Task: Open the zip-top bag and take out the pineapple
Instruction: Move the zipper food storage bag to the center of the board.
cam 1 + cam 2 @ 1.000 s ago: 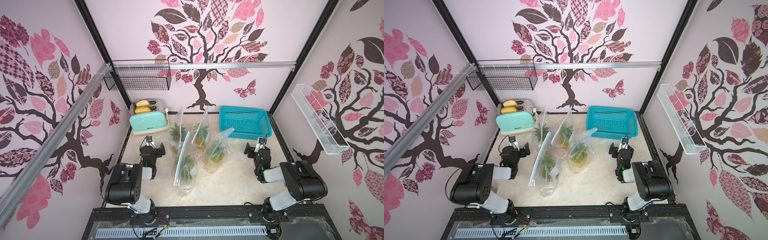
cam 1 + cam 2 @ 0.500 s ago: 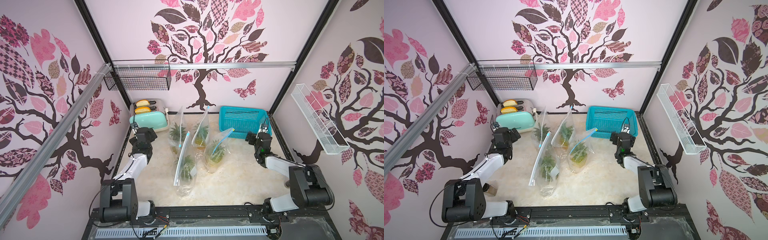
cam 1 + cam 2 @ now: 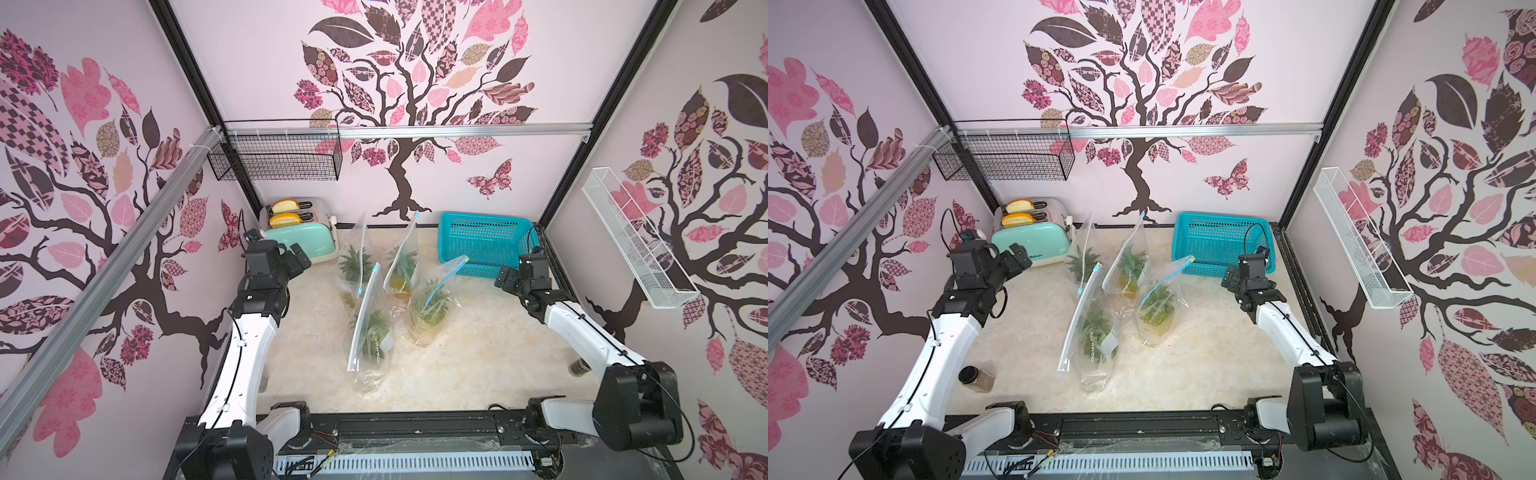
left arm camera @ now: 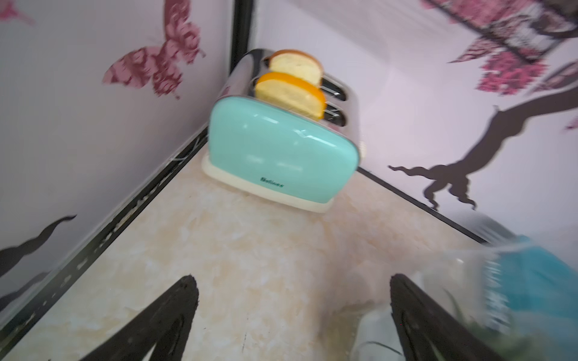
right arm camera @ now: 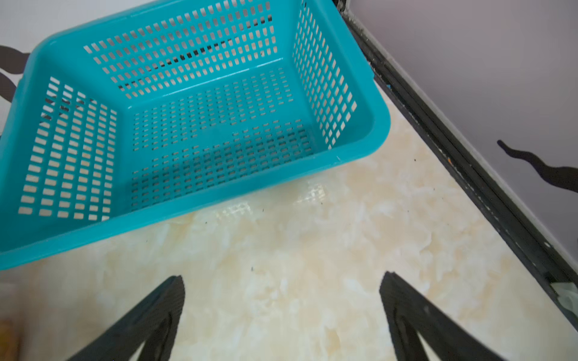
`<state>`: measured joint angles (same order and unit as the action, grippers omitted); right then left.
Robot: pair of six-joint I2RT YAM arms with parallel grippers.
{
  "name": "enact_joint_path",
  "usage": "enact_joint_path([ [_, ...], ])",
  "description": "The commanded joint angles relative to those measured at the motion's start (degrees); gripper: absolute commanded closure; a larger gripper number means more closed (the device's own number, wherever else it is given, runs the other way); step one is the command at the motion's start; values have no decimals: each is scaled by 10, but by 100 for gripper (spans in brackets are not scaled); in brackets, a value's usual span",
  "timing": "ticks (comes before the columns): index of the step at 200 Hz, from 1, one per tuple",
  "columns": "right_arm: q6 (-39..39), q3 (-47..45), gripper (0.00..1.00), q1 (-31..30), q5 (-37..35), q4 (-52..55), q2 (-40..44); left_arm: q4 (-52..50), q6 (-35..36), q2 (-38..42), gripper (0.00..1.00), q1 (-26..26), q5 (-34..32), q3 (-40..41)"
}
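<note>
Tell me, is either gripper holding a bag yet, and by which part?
Nothing is held. The left gripper and right gripper are both open and empty; the zip-top bags stand untouched.

**Robot lab cell with kitchen props, not a real home**

Boxed-in test bench. Black corner posts (image 3: 195, 75) and an aluminium rail (image 3: 457, 131) frame flat walls (image 3: 540, 62) papered with a tree decal. Left arm (image 3: 245, 353) and right arm (image 3: 582, 332) sit on a black base rail (image 3: 415, 426) at the front edge, just behind a slotted cable duct (image 3: 403, 461) with loose wiring. Marble-look tabletop (image 3: 478, 353). Kitchen-style props: mint toaster (image 3: 305, 245) holding bread slices, teal basket (image 3: 484, 232), black wire basket (image 3: 278, 160) and white wire shelf (image 3: 631, 245) hung on the walls.
</note>
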<state>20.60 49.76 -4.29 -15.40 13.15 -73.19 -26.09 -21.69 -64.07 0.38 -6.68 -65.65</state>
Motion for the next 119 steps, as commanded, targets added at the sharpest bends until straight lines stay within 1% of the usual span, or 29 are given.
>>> enact_joint_path([
  [1, -7, 44, 1, 1, 36, 95, 25, -79, 92, -1, 2, -63, 57, -70],
  [15, -16, 58, 1, 1, 51, 121, 33, -96, 115, -7, 2, -101, 98, -104],
  [28, -23, 66, 0, 0, 62, 136, 41, -96, 133, -9, 2, -142, 140, -120],
  [48, -33, 68, 0, 0, 68, 148, 58, -92, 162, -18, 2, -222, 180, -143],
  [64, -38, 65, 0, 1, 67, 151, 71, -122, 200, -48, 2, -308, 162, -188],
  [78, -40, 65, 1, 0, 71, 156, 78, -162, 234, -89, 2, -390, 115, -236],
  [89, -41, 62, 0, 0, 78, 155, 81, -189, 256, -123, 2, -444, 76, -269],
  [99, -39, 58, 1, 0, 81, 155, 83, -203, 265, -152, 2, -474, 64, -294],
  [109, -38, 55, 0, 1, 87, 154, 84, -208, 267, -174, 2, -489, 67, -312],
  [119, -36, 50, 0, 1, 90, 152, 85, -210, 265, -193, 5, -499, 73, -325],
])
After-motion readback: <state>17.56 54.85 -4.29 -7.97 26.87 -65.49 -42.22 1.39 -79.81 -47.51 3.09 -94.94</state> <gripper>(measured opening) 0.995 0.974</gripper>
